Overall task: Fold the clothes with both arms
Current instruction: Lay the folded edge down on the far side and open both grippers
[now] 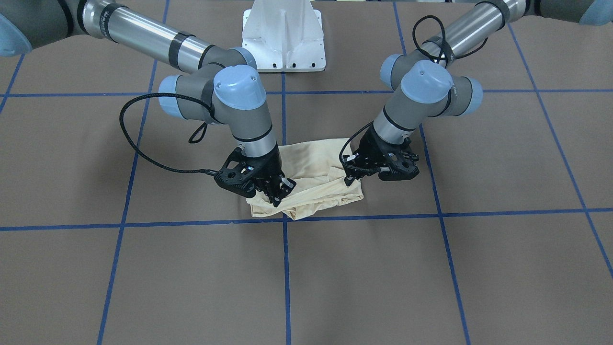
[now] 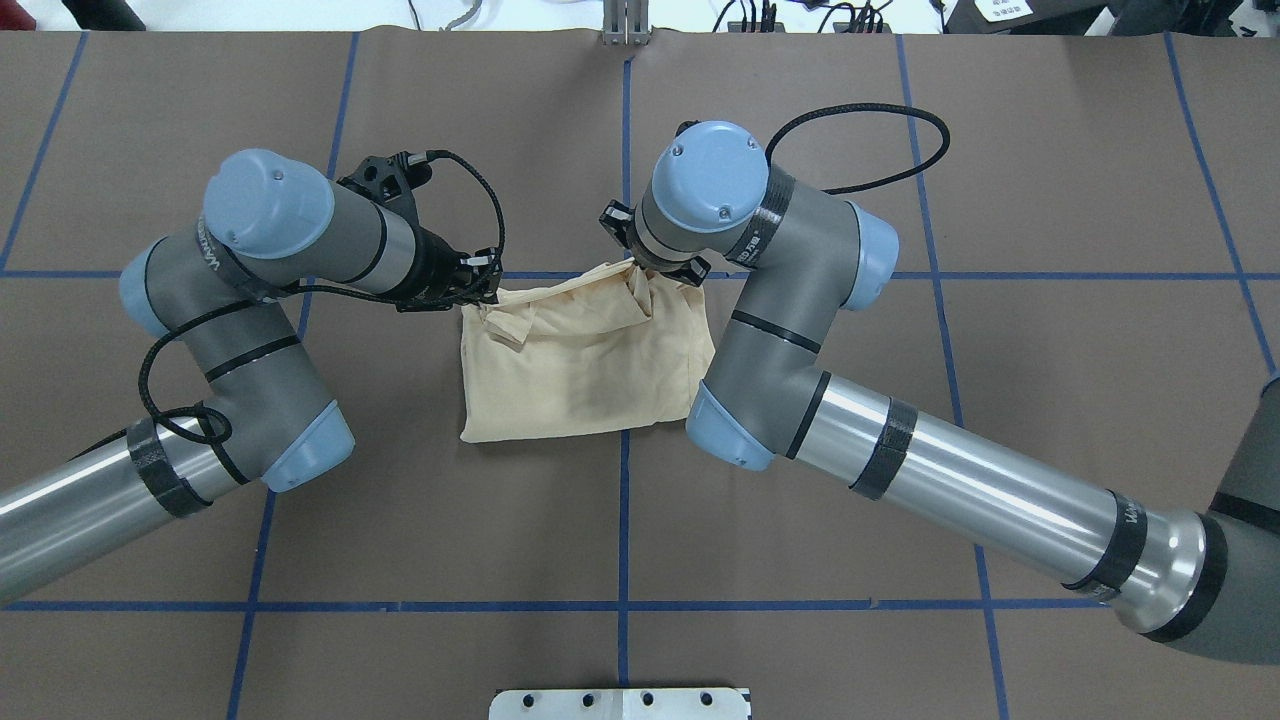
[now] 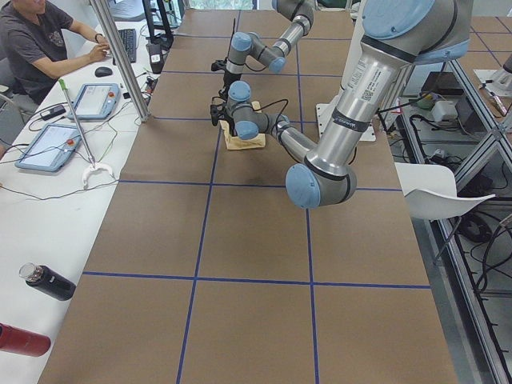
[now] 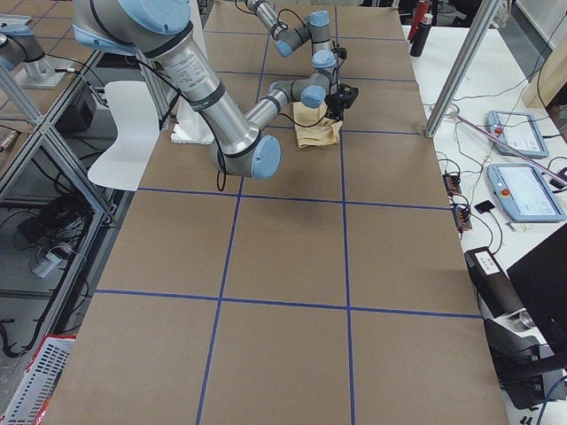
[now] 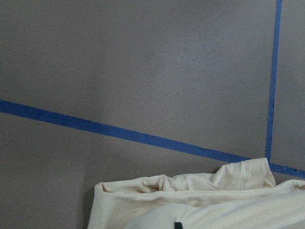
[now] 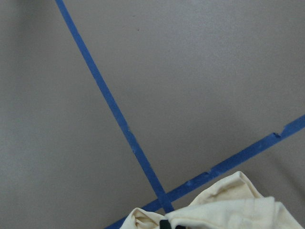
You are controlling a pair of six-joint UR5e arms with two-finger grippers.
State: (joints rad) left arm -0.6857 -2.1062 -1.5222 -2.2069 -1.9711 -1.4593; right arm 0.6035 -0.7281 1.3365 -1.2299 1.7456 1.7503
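The clothes are one pale cream-yellow shirt (image 1: pixel 316 175) folded into a compact bundle on the brown table, also seen from overhead (image 2: pixel 580 370). My left gripper (image 1: pixel 348 181) pinches the bundle's far corner on its side, fingers shut on bunched fabric (image 2: pixel 483 300). My right gripper (image 1: pixel 280 194) is shut on the other far corner; from overhead its wrist hides it. Both wrist views show only a strip of cream cloth (image 5: pixel 200 200) (image 6: pixel 228 207) at the bottom edge with a dark fingertip in it. No print or label shows.
Blue tape lines (image 1: pixel 286 268) cross the brown table cover. The white pedestal base (image 1: pixel 283 38) stands behind the shirt. A person (image 3: pixel 32 40) sits at a side desk with tablets; bottles (image 3: pixel 48 282) stand at its near end. A white chair (image 3: pixel 432 192) stands off the table.
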